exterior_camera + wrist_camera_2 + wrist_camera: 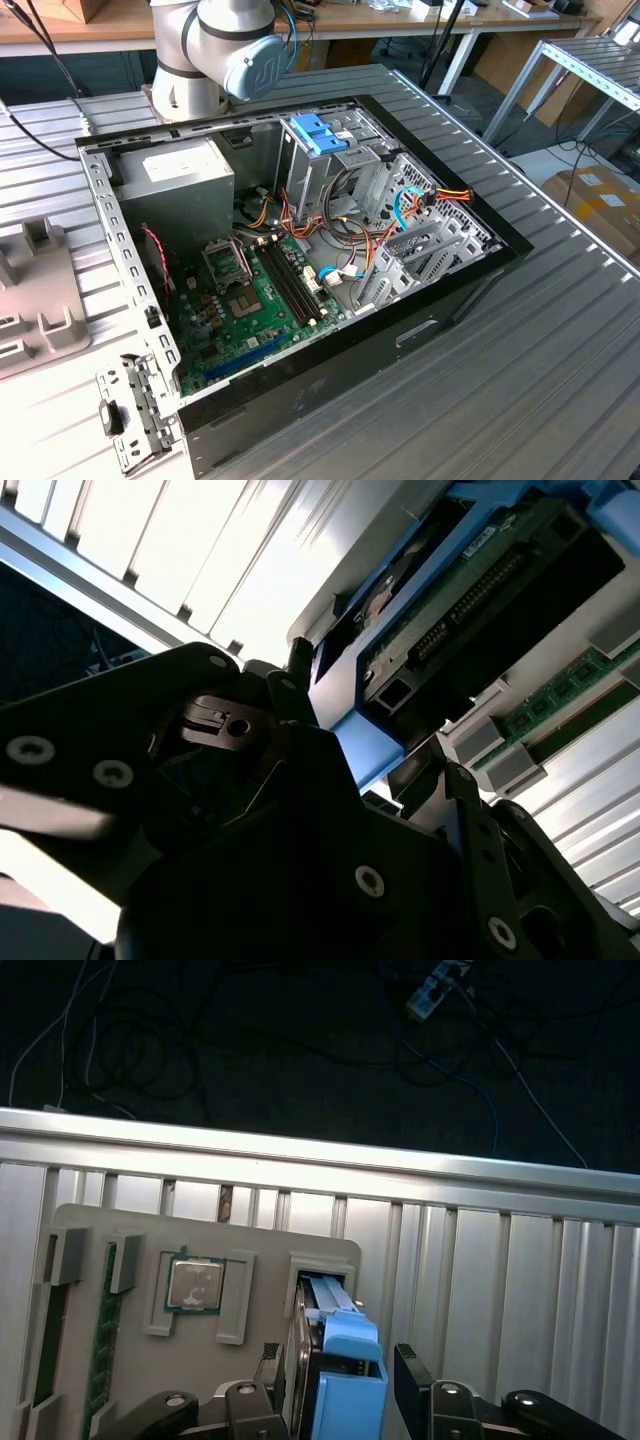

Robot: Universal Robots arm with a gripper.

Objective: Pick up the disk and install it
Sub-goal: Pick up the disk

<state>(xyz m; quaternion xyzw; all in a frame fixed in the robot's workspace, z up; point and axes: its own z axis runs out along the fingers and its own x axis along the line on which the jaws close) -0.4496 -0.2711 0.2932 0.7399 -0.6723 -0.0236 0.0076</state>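
The disk point(345, 1360) stands on edge in a slot of a grey parts holder point(150, 1240), its light-blue carrier frame and brighter blue end tab facing the camera. My gripper point(338, 1365) straddles it, with one black finger on each flat side, not yet shut on it. In the second wrist view the disk point(480, 610) shows its dark body, connector pins and blue frame between the same fingers point(300, 675) of my gripper point(370, 725). The disk still sits in the slot.
The holder also carries a processor chip point(195, 1285) and memory sticks point(105, 1360). In the exterior view an open computer case point(300, 250) lies on the ribbed metal table point(560, 380), with a metal drive cage point(320, 135) at its back. The arm's base point(215, 50) stands behind it.
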